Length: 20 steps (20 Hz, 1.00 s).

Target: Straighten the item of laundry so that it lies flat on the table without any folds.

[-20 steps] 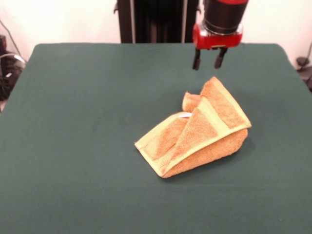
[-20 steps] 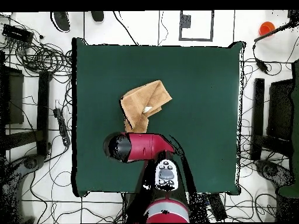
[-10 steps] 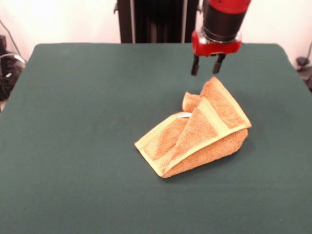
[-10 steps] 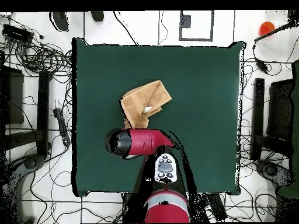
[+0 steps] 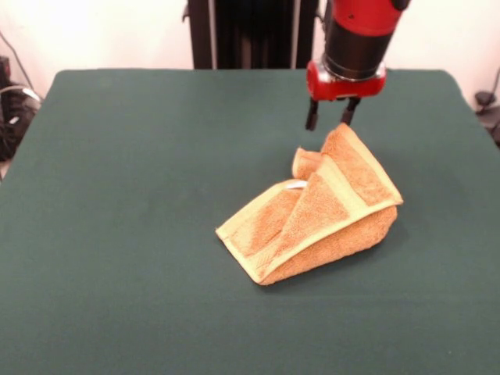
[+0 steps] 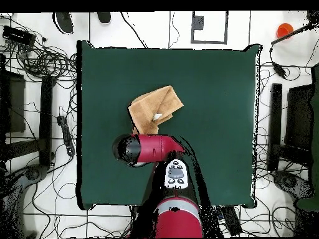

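**benchbot:** So where's the towel [image 5: 316, 215] sitting? It's a bit right of the middle of the table [image 5: 133, 195], bunched into a wedge with at least two layers flipped over each other. The pale border bands run diagonally across the top, and one corner pokes up at the far end. The gripper [image 5: 330, 116] hangs just above that raised far corner with its two dark fingers spread apart and nothing between them. I can't tell if a fingertip is brushing the cloth or just clearing it.

**loopy_terry:** Looks like light, floppy terry to me. I'd guess it drapes and drags rather than slides, and the felt-looking top will probably grab it a little, which helps when you pull a layer open. Not fragile at all. I'd pinch that upstanding far corner, or the yellow hem right by it, since it's a single free edge and not the thick folded bulk on the near side.

**benchbot:** Any labels?

**loopy_terry:** There's a small white tag [image 5: 296, 184] peeking out at the fold, but no writing I can make out. No brand visible on the arm either.
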Motion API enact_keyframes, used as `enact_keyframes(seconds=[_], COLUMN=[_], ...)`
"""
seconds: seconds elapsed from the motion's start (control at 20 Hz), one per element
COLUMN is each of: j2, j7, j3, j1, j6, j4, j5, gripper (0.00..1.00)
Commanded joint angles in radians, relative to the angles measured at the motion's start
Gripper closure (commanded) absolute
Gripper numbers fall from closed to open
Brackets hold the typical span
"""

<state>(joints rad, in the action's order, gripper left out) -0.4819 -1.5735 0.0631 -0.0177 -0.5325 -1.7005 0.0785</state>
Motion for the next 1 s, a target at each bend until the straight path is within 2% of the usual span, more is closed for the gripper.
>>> enact_keyframes(seconds=[0.05,0.3,0.65,1.0], j2=[0.018,0.012,0.013,0.001], j7=[-0.101,-0.111,-0.117,-0.131], j3=[-0.070,-0.095,-0.110,-0.147], j1=[-0.008,0.007,0.020,0.038], j6=[-0.063,-0.017,-0.032,0.054], j4=[0.038,0.018,0.028,0.004], j5=[0.000,-0.017,-0.036,-0.052], gripper=[0.00,0.00,0.00,0.00])
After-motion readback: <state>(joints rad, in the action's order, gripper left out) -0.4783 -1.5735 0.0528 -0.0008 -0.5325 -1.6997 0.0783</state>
